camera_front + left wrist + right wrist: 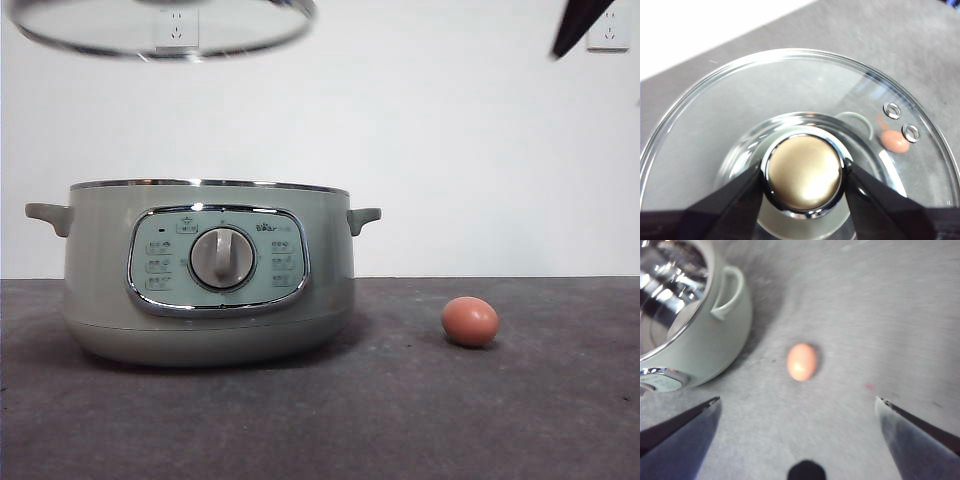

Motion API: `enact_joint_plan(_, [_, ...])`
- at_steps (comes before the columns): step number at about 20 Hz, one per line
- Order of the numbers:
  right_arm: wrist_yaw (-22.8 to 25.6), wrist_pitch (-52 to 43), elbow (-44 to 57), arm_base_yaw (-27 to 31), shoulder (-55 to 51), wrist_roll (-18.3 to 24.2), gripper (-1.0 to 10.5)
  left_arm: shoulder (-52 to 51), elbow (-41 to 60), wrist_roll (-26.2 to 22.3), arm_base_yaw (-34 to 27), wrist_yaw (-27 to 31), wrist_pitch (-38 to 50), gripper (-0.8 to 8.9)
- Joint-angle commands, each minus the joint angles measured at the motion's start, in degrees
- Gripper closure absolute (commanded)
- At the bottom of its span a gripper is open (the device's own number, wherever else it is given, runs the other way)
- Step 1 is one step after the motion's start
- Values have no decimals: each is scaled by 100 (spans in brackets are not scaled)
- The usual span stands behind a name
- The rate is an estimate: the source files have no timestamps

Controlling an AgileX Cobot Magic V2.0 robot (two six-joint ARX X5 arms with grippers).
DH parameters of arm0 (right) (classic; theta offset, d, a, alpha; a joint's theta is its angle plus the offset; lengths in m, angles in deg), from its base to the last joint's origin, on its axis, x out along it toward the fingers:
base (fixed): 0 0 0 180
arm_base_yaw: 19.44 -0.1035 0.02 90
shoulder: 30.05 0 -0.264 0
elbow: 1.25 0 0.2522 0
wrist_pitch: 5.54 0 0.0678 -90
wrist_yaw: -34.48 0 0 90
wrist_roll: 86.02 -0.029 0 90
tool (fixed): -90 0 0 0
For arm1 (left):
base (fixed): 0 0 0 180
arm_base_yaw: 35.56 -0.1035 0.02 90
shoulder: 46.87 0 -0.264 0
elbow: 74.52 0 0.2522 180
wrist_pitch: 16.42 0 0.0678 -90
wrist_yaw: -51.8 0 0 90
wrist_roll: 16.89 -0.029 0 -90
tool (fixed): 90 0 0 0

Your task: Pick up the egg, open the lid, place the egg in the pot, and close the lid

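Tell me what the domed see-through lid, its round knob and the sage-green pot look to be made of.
The lid, held up by the left gripper, looks like clear glass with a chrome rim: table and egg show through. Its knob has a satiny pale gold-green face in a mirror-bright ring; metal or plated plastic, unclear. The pot has a matte, probably plastic shell and a shiny metal bowl inside.

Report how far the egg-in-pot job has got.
Done: the lid is off, held high above the pot by the left gripper, shut on its knob. In hand: the right gripper hangs open above the egg, which lies on the table beside the pot, not yet grasped. Left: pick up the egg, put it in the open pot, close the lid.
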Motion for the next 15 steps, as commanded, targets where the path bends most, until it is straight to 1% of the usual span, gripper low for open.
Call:
enact_joint_plan(1, [107,-356,-20,-284,555,-144,351,-562,-92,37,-243,-35,-85,822])
enact_joint_plan(5, [564,-890,-20,-748,1543,-149,352,-1311,-90,-31,-660,-33,-723,822])
enact_joint_plan(8, [710,-1222,-20,-1021,2197,-146,352,-1700,-87,-35,-944,-35,-1207,822])
enact_joint_plan(11, [1045,-1534,-20,-1239,2717,-144,352,-2063,-85,-33,-1049,-35,-1506,822])
enact_joint_plan(13, [1060,-1720,-28,-1294,3014,-146,352,-2293,-85,-11,-1060,-35,-1744,822])
enact_joint_plan(15, [1196,-1862,-31,-1344,3252,-144,352,-2509,-85,-4,-1060,-33,-2020,822])
